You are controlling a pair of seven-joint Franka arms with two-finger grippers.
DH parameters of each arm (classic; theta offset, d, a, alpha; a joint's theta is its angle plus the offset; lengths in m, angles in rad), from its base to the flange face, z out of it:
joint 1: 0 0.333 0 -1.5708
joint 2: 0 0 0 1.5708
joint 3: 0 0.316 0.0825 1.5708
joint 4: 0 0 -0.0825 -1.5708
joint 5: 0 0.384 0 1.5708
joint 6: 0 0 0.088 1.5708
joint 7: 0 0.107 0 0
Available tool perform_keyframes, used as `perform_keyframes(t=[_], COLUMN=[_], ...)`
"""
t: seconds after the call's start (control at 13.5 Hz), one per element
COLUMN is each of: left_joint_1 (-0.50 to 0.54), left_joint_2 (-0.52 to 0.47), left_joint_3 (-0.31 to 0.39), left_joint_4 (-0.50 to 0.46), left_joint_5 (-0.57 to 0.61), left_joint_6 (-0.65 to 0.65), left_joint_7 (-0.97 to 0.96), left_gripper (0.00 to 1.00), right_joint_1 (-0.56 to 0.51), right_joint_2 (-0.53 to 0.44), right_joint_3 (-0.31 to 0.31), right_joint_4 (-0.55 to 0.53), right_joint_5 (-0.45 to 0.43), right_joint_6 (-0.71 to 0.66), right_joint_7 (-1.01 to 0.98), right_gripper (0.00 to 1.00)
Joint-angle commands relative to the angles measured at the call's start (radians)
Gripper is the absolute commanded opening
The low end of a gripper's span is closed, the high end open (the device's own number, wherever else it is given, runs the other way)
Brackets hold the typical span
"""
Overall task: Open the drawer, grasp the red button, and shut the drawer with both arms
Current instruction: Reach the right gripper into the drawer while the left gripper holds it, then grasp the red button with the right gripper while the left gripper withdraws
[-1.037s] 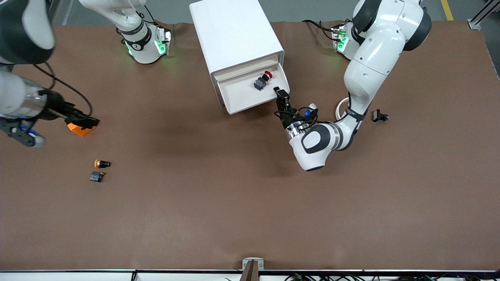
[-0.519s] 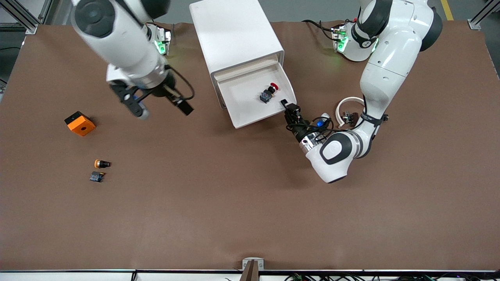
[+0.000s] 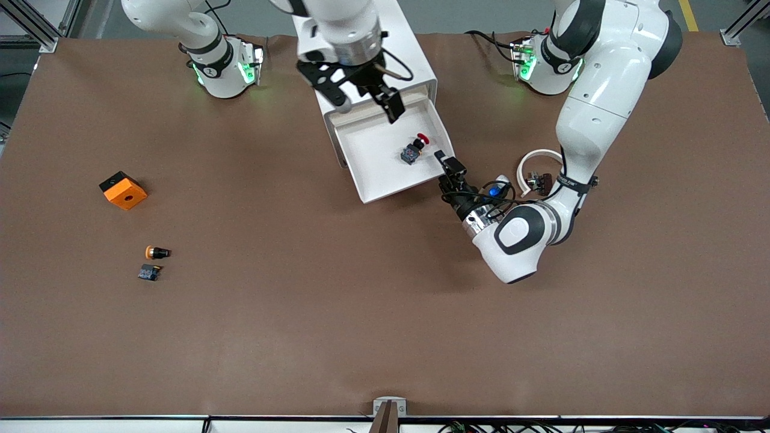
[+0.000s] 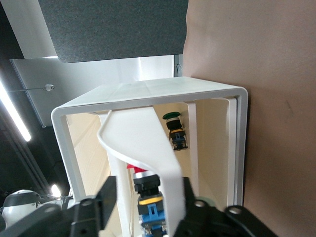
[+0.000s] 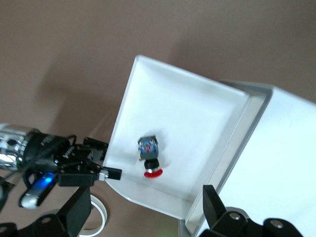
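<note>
One button (image 3: 414, 150) is lying on its side in the pulled-out drawer (image 3: 385, 157), red cap pointing toward the left arm's end. No writing is readable. The left gripper (image 3: 450, 163) is sitting at the drawer's front edge, fingers spread either side of it. The right gripper (image 3: 365, 103) is hovering released over the drawer.

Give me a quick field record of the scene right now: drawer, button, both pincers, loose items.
drawer: top drawer pulled out of the white cabinet
button: red-capped button lying in the drawer, not held
left pincer: at the drawer's front edge, toward the left arm's end, fingers apart around the lip
right pincer: open, over the drawer's inner end
loose items: orange cube, orange-capped button, small dark block toward the right arm's end
</note>
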Motion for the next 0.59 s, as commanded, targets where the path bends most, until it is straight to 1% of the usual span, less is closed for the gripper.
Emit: perform_keyframes(t=[0.0,0.07,0.15,0.3,0.52], left_joint_1=[0.003,0.003,0.003,0.003,0.004], left_joint_2=[-0.010,-0.012,-0.015,-0.021,-0.041], left_joint_3=[0.009,0.012,0.010,0.010,0.004], left_joint_4=[0.006,0.006,0.007,0.039,0.075], left_joint_5=[-0.011,-0.008,0.016,0.081,0.154], left_joint_6=[-0.001,0.013,0.016,0.037,0.050], left_joint_7=[0.004,0.015,0.028,0.091,0.286], left_gripper=[1.00,1.00,1.00,1.00,1.00], right_joint_1=[0.064,0.082,0.085,0.088,0.096], right_joint_2=[0.104,0.130,0.152,0.184,0.225], right_joint_3=[-0.018,-0.018,-0.018,-0.017,-0.017], right_joint_4=[0.083,0.085,0.085,0.091,0.091], right_joint_5=[-0.055,-0.064,-0.075,-0.072,-0.070], right_joint_6=[-0.009,-0.009,-0.007,-0.004,-0.003], right_joint_7=[0.046,0.046,0.044,0.044,0.044], right_gripper=[1.00,1.00,1.00,1.00,1.00])
